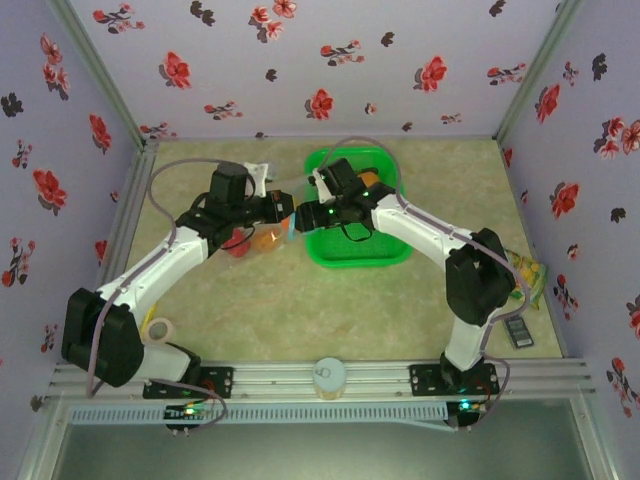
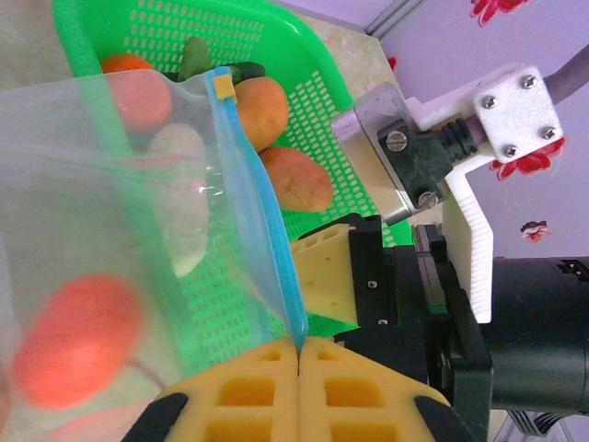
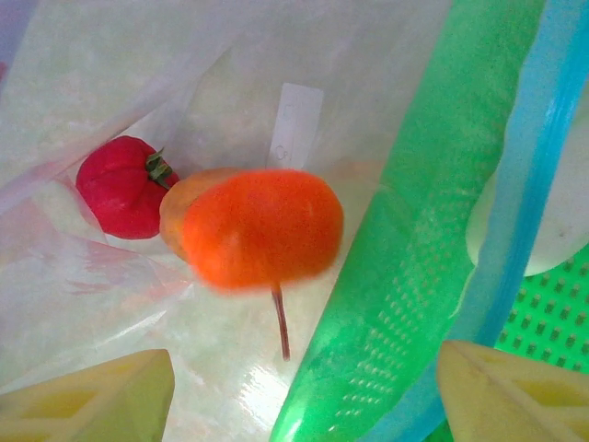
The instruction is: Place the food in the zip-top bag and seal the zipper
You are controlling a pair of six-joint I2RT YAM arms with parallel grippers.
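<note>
My left gripper (image 2: 299, 348) is shut on the light-blue zipper (image 2: 262, 221) and holds the mouth of the clear zip-top bag (image 2: 83, 184) up beside the green basket (image 2: 304, 83). My right gripper (image 3: 304, 396) is open over the bag's mouth, with nothing between its fingers. Below it, inside the bag, a blurred orange (image 3: 262, 226) sits apart from the fingers, with a red tomato (image 3: 124, 189) beside it. More food lies in the basket: an orange (image 2: 129, 92), two brown-orange lumps (image 2: 258, 106) and a white piece (image 2: 184, 193). From above, both grippers (image 1: 295, 210) meet at the basket's left rim.
The basket (image 1: 380, 250) stands at the table's middle back. A roll of tape (image 1: 158, 328) lies by the left arm's base, and a white round lid (image 1: 329, 373) sits on the front rail. A printed packet (image 1: 528, 275) and a small dark object (image 1: 518, 331) lie at the right.
</note>
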